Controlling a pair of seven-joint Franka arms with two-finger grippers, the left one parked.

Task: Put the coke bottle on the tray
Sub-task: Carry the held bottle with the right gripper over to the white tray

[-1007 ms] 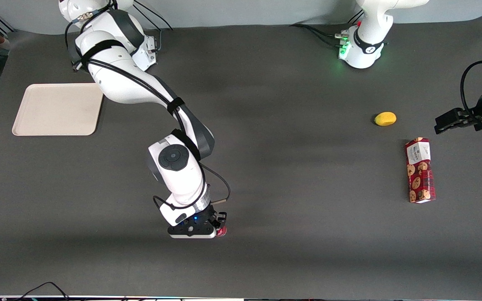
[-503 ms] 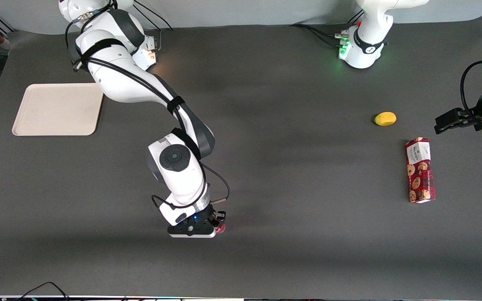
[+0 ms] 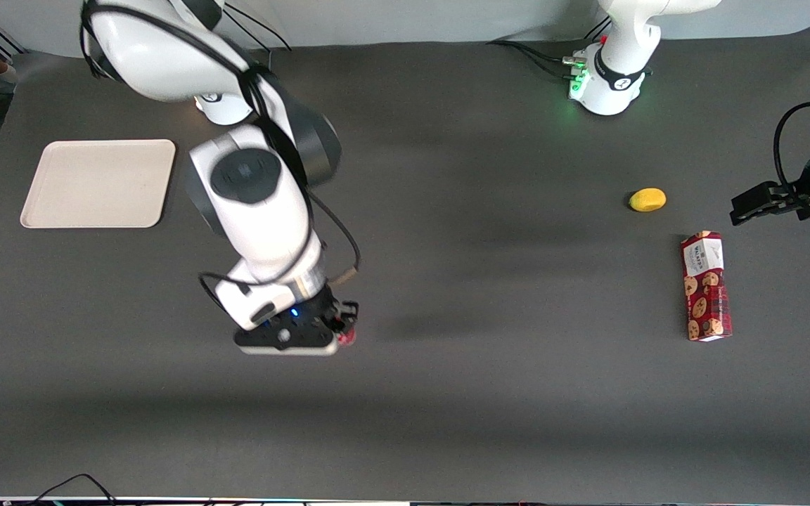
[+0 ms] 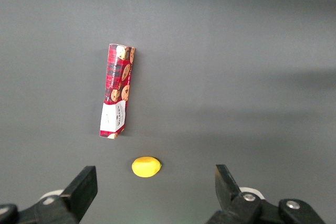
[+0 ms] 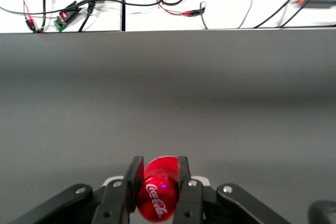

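Fingers of my end effector [image 5: 159,192] are clamped on the coke bottle [image 5: 158,195], one on each flank; in my wrist view its red body fills the gap between them, white script facing the camera. In the front view the end effector [image 3: 338,336] hangs over bare tabletop [image 3: 489,393], with only a sliver of the coke bottle [image 3: 347,339] showing red at its edge. I judge the bottle lifted rather than standing, though its base is hidden from me.

What the coming move turns on is where the tray [image 3: 99,184] lies from here: on the front view's clock face, at about ten o'clock from my end effector, well apart, toward my own end of the tabletop and farther from the front camera. Its long axis runs across that view, three to nine, and its cream surface is bare. My own forearm sits between me and its nearest corner.

Well apart at about three o'clock, toward the parked arm's end, lie a cookie box [image 3: 706,287] and a small yellow fruit [image 3: 647,199], neither on my route.
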